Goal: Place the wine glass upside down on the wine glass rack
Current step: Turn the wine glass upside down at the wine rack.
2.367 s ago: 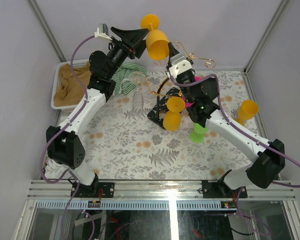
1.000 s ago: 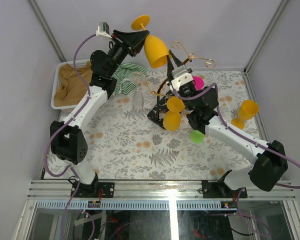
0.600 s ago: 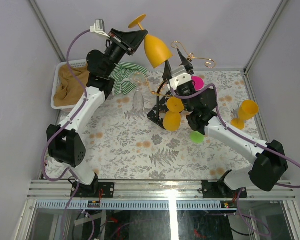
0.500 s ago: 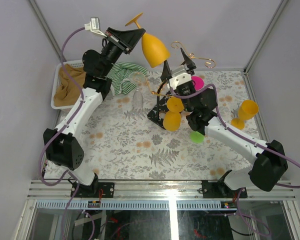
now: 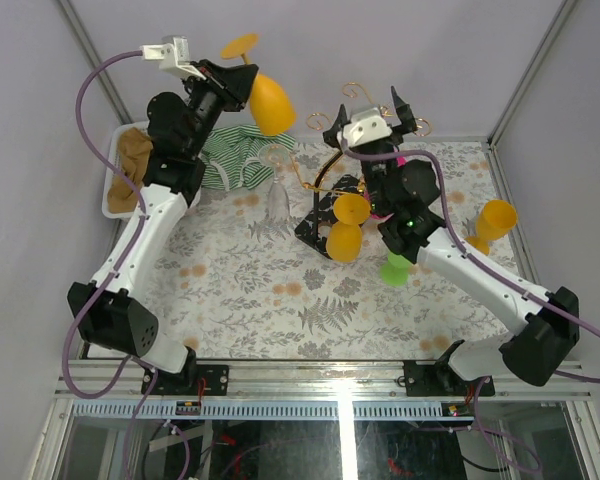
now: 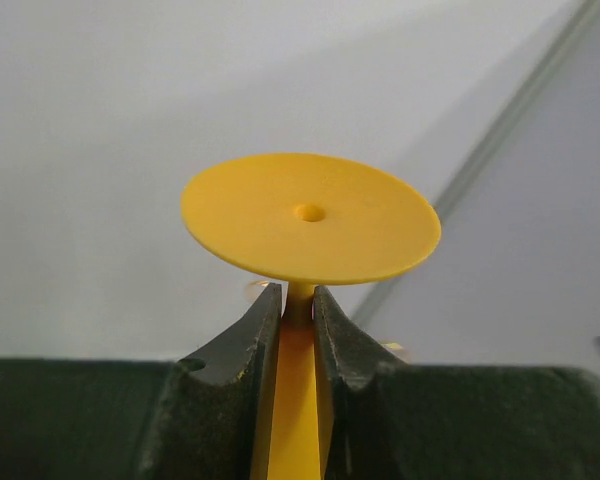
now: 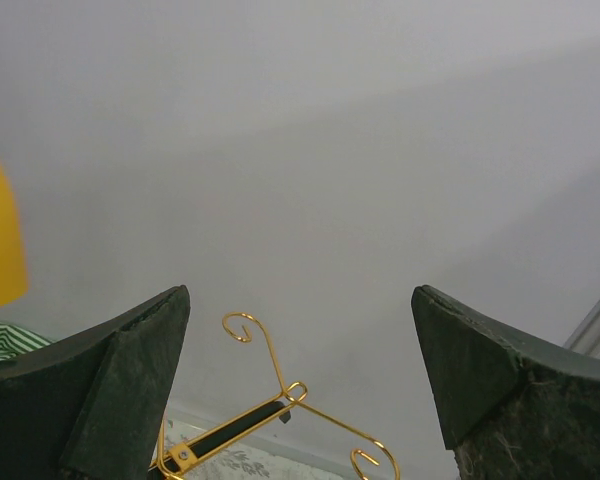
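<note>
Yellow wine glass, upper left of the top view, was held foot uppermost, the left gripper clamped on its stem, clear of the rack. At centre stood the gold wine glass rack. Just above it, the right gripper hung spread wide, holding nothing, with curled hooks seen between its fingers.

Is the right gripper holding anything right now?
No, the right gripper is wide open, with only the wine glass rack showing between its fingers.
</note>
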Tool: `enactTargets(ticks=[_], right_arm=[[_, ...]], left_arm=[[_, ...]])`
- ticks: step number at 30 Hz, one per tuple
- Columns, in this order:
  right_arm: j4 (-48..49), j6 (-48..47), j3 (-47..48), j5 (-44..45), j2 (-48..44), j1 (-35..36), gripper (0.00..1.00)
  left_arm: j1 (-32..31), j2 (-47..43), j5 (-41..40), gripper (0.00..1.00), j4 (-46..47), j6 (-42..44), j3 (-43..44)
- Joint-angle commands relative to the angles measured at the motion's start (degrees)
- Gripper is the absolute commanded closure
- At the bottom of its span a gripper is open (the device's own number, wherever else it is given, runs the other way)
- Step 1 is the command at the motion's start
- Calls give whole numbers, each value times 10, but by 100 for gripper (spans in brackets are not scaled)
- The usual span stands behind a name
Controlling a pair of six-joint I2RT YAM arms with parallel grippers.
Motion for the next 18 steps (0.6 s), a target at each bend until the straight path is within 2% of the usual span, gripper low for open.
enactTargets(ticks=[1, 4, 8, 18], right_arm=[[-123, 49, 90, 61, -16, -9, 1], [-169, 77, 114, 63, -16, -19, 1], [-177, 86, 112, 61, -23, -30, 1], [-179, 94, 96, 53, -27, -54, 1]], left_arm=[[31, 12, -45, 99, -37, 143, -27], [51, 25, -47, 100, 5, 191, -56], [61, 43, -24, 100, 59, 231, -79], [62, 86, 111, 100, 267, 302, -185]])
